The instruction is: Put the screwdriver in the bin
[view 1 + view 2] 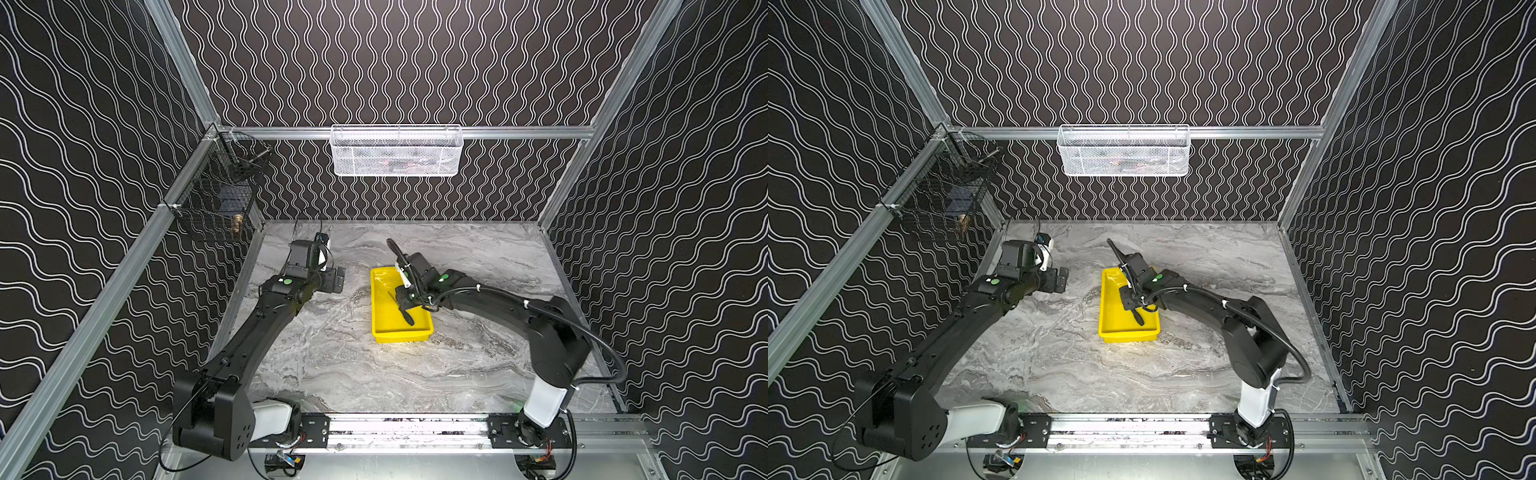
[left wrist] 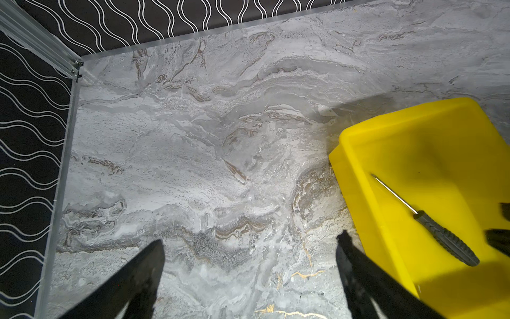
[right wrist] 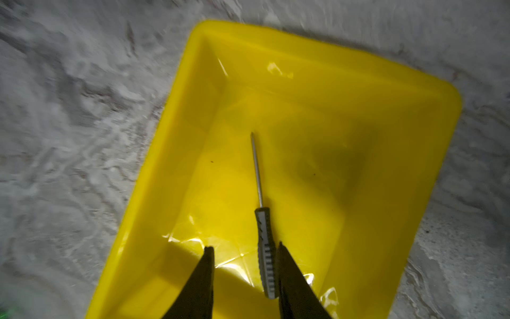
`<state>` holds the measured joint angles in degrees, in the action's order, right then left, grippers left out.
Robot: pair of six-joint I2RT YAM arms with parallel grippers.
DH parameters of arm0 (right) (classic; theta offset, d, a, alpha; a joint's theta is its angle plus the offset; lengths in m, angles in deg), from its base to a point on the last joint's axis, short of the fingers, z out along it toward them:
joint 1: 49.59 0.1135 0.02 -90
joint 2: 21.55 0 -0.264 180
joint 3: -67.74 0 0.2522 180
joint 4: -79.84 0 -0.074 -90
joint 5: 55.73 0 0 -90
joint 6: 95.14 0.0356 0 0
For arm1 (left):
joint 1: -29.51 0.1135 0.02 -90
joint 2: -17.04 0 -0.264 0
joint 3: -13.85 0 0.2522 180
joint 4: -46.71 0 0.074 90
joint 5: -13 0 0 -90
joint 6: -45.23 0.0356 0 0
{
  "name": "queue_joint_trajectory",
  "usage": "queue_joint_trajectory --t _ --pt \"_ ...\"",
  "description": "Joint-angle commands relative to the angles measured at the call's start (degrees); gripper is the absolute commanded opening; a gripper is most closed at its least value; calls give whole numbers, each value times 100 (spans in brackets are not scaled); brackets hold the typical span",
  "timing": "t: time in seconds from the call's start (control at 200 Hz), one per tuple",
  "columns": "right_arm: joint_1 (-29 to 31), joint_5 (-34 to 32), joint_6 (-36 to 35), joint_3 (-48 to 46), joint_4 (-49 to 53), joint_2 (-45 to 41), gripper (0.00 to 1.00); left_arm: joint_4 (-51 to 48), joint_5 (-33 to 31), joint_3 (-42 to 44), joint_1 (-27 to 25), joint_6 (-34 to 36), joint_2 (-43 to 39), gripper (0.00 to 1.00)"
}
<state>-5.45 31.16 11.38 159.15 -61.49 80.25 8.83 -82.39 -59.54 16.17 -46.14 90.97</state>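
Note:
The screwdriver (image 3: 264, 248), slim with a black ribbed handle and a thin shaft, lies inside the yellow bin (image 3: 303, 36). It shows in both top views (image 1: 406, 316) (image 1: 1138, 318) and in the left wrist view (image 2: 441, 237). My right gripper (image 3: 244, 245) hangs open over the bin (image 1: 401, 333) (image 1: 1129, 334). The handle rests beside one finger, with a wide gap to the other. My left gripper (image 2: 251, 237) is open and empty above the marble floor, left of the bin (image 2: 386, 124), and is also seen from above (image 1: 338, 280) (image 1: 1061, 280).
A white mesh basket (image 1: 397, 151) hangs on the back wall. A black wire basket (image 1: 216, 203) is mounted on the left wall. Patterned walls with metal rails (image 1: 415, 132) enclose the marble floor (image 1: 353, 374).

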Motion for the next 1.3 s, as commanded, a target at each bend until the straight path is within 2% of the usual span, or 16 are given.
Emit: queue_joint_trajectory --t 0.0,0.19,0.325,0.39,0.435,0.44,0.455,0.475,0.636,0.756,0.866,1.036,1.151,1.291 --pt "-200 305 39 -24 -206 -481 42 12 -110 0 -39 -16 -42 99" --pt "-954 452 -109 -551 -610 -1657 52 88 -318 86 -64 -24 -221 99" --pt "-1624 159 -348 -912 -654 -2350 64 236 -403 206 -70 -25 -376 99" --pt "-1879 -40 -398 -1133 -718 -2633 73 273 -469 254 -67 7 -454 99" --pt "-2261 28 -427 -1321 -848 -2818 78 337 -584 308 -67 45 -532 99" --pt "-2292 42 -428 -1343 -861 -2834 80 346 -603 315 -65 47 -539 99" --pt "-2380 84 -429 -1399 -909 -2885 96 372 -641 339 -69 36 -576 99" --pt "-2520 168 -430 -1485 -975 -2948 99 417 -693 379 -72 31 -624 99" --pt "-3313 390 -464 -2007 -1390 -3341 99 961 -806 815 -65 195 -1064 99" --pt "-3691 226 -197 -2653 -1814 -3603 99 1388 -580 1143 -64 759 -1135 99" --pt "-3920 543 -300 -3126 -2331 -3714 99 1436 -604 1153 -65 701 -1055 99" --pt "-4023 279 -720 -3290 -2388 -3281 99 1741 -225 1097 -69 300 -734 99" --pt "-4124 223 -805 -3683 -3098 -3277 99 2636 -278 1464 -70 -124 -497 99" --pt "-4126 -349 -1292 -4667 -4531 -3588 99 4242 -823 2320 -64 106 -188 99"
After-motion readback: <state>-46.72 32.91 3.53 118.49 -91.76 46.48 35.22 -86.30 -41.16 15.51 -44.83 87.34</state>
